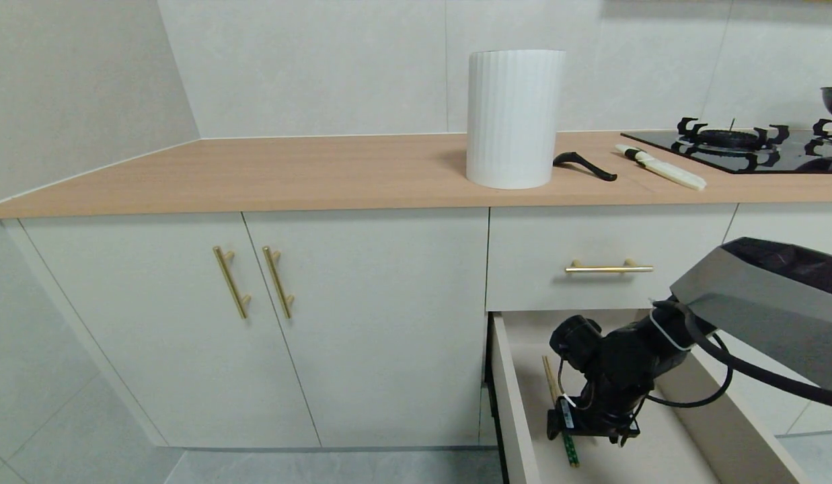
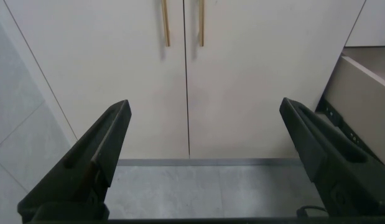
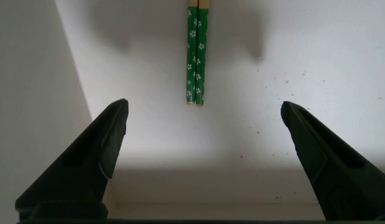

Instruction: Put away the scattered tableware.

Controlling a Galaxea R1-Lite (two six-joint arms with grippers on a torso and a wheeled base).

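A pair of chopsticks [image 1: 558,410] with green flowered ends lies on the floor of the open drawer [image 1: 516,417]; the green ends [image 3: 196,56] show close up in the right wrist view. My right gripper [image 1: 594,433] hangs inside the drawer just above them, open, with nothing between its fingers [image 3: 92,162]. On the countertop [image 1: 288,171] lie a black spoon-like utensil [image 1: 584,164] and a white knife-like utensil [image 1: 660,167], beside a white ribbed canister [image 1: 514,117]. My left gripper [image 2: 201,168] is open and empty, low before the cabinet doors [image 2: 186,74].
A gas hob [image 1: 752,144] sits at the right end of the counter. The shut drawer [image 1: 607,255] with a brass handle is above the open one. Double doors with brass handles [image 1: 254,282] are to the left. Grey tiled floor [image 2: 198,190] lies below.
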